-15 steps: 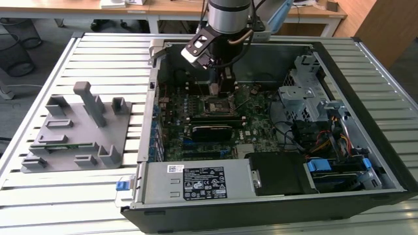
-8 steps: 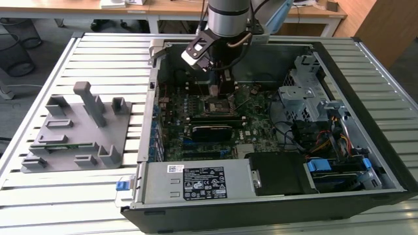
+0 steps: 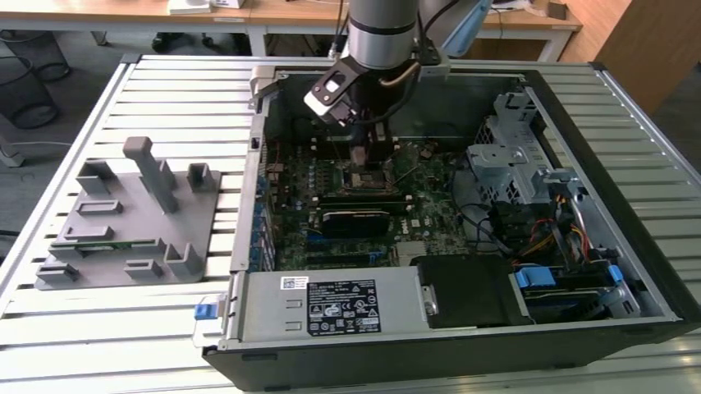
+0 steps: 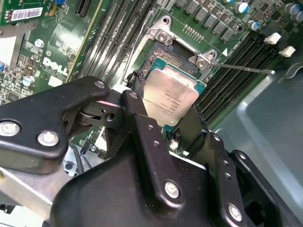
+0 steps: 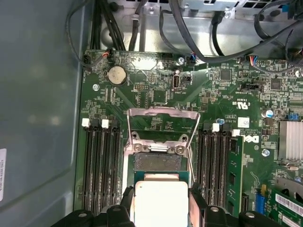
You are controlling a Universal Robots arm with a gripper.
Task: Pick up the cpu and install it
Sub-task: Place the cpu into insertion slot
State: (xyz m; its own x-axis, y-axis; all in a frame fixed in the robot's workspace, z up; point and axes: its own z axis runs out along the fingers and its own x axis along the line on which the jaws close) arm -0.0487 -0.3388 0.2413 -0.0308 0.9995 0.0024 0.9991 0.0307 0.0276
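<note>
The cpu (image 4: pixel 171 94), a flat square chip with a silver-grey top, sits between my gripper's (image 4: pixel 163 108) two black fingers (image 4: pixel 135 97), right over the open socket (image 4: pixel 163 56) on the green motherboard (image 4: pixel 57 66). In the first wrist view the cpu (image 5: pixel 161 201) lies just below the socket's raised metal frame (image 5: pixel 163 124), with my gripper (image 5: pixel 161 210) shut on its two side edges. In the exterior view my gripper (image 3: pixel 363 164) reaches straight down into the open computer case, just above the socket (image 3: pixel 367 179). Whether the chip rests in the socket or hovers just over it is unclear.
Black memory slots (image 5: pixel 99 165) run along both sides of the socket, and its thin lever (image 4: pixel 246 70) stands out to one side. Cables (image 5: pixel 199 42) hang by the case wall. A drive cage (image 3: pixel 515 156) and power supply (image 3: pixel 328 305) fill the case. A grey fixture (image 3: pixel 126 217) stands at the exterior view's left.
</note>
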